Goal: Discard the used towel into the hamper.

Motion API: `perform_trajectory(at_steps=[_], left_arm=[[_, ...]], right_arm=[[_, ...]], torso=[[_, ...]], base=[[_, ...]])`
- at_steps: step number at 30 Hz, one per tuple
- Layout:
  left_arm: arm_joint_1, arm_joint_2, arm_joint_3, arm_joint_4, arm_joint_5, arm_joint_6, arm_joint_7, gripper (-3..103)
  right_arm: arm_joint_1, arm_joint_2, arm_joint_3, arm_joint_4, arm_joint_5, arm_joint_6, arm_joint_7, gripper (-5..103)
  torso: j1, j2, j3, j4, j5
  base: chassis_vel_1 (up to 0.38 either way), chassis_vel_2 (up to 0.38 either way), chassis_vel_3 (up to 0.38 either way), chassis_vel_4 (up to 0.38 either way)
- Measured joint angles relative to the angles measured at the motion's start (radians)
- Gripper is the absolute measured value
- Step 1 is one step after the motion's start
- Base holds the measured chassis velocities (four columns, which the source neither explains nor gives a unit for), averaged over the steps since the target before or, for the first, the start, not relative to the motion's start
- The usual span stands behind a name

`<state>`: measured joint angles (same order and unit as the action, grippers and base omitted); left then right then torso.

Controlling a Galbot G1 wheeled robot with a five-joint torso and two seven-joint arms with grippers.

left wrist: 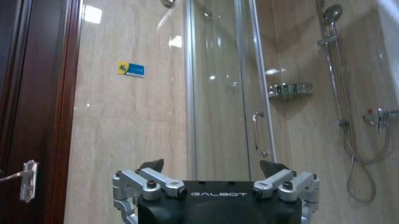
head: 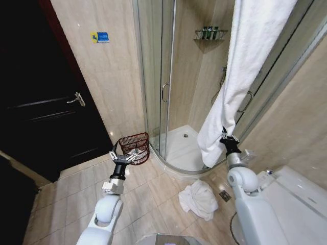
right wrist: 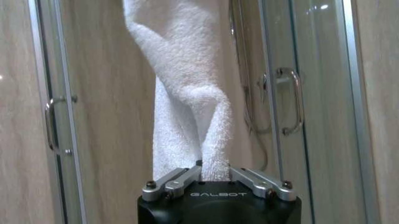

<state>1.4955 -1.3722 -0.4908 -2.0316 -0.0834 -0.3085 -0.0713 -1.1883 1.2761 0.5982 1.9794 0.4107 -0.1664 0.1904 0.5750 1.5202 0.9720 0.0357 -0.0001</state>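
The step in hand reads as the pull-down: the right gripper [head: 224, 133] is raised beside the shower enclosure [head: 168, 76] with its jaws clamped together on a fold near the lower part of the hanging white towel [head: 240, 71]; in the right wrist view the same gripper [right wrist: 216, 173] has the twisted towel [right wrist: 187, 93] rising straight out from between the closed jaws, so the cloth is pinched, not merely touched; the towel's top runs up out of sight, so what it hangs from cannot be told.

The left gripper [head: 124, 155] is held out low with its jaws spread apart and nothing between them, just in front of the hamper [head: 135, 148]; the left wrist view shows this gripper [left wrist: 215, 179] open and facing the wall and glass door.

The hamper stands on the floor by the corner of the shower tray, well apart from the right gripper and on the robot's left; a second crumpled towel [head: 199, 199] lies on the floor tiles near the robot's base.

The next move likely calls for drawing the towel free of its support, then carrying it across and over the hamper's rim before letting go; the long cloth may drag or snag.
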Motion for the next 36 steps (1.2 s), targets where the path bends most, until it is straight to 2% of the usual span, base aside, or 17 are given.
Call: perform_trajectory(at_steps=[9,17,26,30,36], left_arm=[[0.003,0.005,-0.006,0.004,-0.017,-0.01,0.001,100],[0.012,0.002,-0.008,0.001,-0.023,-0.017,0.001,100],[0.018,-0.001,-0.011,0.004,-0.024,-0.021,-0.01,100],[0.018,0.005,-0.019,0.004,-0.029,-0.005,-0.05,100],[0.016,0.007,-0.021,0.007,-0.044,0.002,-0.067,100]], right_arm=[[-0.059,0.053,0.0,-0.033,-0.042,0.028,-0.016,3],[-0.117,0.109,0.001,-0.07,-0.093,0.089,-0.024,3],[-0.166,0.175,-0.015,-0.061,-0.113,0.111,-0.023,3],[-0.221,0.213,-0.031,-0.014,-0.2,0.166,-0.03,3],[-0.242,0.216,-0.039,0.03,-0.275,0.202,-0.031,3]], torso=[[0.0,0.0,0.0,-0.0001,0.0],[0.0,0.0,0.0,0.0,-0.0001],[0.0,0.0,0.0,0.0,0.0],[0.0,0.0,0.0,-0.0001,0.0001],[0.0,0.0,0.0,0.0,-0.0003]], base=[[0.0,0.0,0.0,0.0],[0.0,0.0,0.0,0.0],[0.0,0.0,0.0,0.0],[0.0,0.0,0.0,0.0],[0.0,0.0,0.0,0.0]])
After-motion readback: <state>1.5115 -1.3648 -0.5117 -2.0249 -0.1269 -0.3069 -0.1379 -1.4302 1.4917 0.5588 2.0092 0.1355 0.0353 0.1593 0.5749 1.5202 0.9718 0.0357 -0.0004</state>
